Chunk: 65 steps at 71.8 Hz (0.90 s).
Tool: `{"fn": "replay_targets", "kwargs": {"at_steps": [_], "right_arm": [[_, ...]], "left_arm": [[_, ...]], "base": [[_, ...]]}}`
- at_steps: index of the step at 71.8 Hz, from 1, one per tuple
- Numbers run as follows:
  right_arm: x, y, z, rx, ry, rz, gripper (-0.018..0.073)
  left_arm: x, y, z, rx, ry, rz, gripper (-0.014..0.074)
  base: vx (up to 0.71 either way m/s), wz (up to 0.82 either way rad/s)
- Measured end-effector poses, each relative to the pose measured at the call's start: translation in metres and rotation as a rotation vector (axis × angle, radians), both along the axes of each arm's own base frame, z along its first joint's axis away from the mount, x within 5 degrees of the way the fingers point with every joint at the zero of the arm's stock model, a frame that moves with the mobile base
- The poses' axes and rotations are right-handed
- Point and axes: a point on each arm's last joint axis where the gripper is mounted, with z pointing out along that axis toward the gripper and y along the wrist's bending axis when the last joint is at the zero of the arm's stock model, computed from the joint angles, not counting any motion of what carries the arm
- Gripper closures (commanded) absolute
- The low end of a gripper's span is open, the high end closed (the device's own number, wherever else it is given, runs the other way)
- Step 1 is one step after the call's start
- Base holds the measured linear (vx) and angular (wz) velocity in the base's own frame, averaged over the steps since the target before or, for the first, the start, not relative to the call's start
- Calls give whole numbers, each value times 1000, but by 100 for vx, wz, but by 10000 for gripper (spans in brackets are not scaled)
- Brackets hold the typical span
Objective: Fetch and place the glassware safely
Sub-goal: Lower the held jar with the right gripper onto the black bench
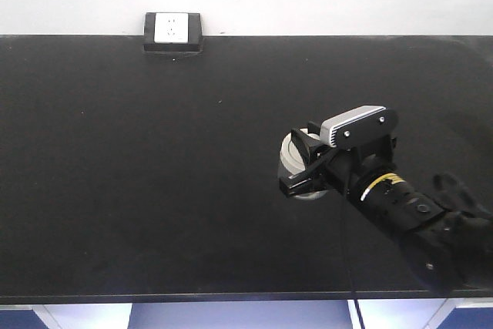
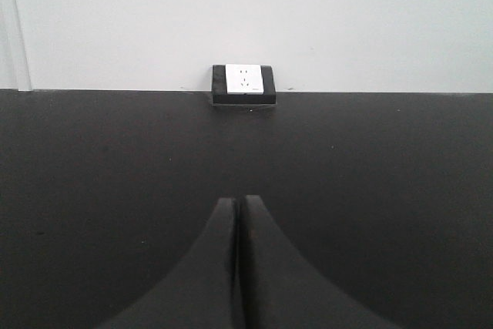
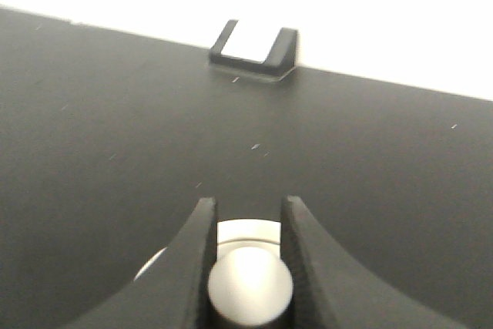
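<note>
Now the right gripper [image 3: 248, 221] pinches the jar [image 1: 291, 156] by its knob [image 3: 250, 289], well in front of the socket [image 1: 172, 28]. Lift slow and straight; the lid [image 3: 246, 231] might pop off. The left gripper [image 2: 237, 207] is closed, empty.

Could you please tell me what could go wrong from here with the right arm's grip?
1. The right fingers pinch only the knob of the lid, not the jar itself: lifting may pull the lid off or drop the glass.
2. The knob is round, so it could slip.
</note>
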Motion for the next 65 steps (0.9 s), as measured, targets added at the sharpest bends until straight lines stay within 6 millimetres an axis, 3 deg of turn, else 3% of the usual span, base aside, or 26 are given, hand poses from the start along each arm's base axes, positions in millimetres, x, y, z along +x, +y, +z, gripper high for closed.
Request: {"fn": "replay_targets", "kwargs": {"at_steps": [18, 35, 65], "right_arm": [[25, 11, -28, -3, 5, -15, 545], [49, 22, -41, -1, 0, -16, 523], [56, 25, -67, -24, 51, -19, 419]], "left_arm": [[0, 0, 0, 0, 0, 0, 603], [0, 0, 0, 0, 0, 0, 603], [0, 0, 0, 0, 0, 0, 603]], "base": [[0, 0], [0, 0], [0, 0]]}}
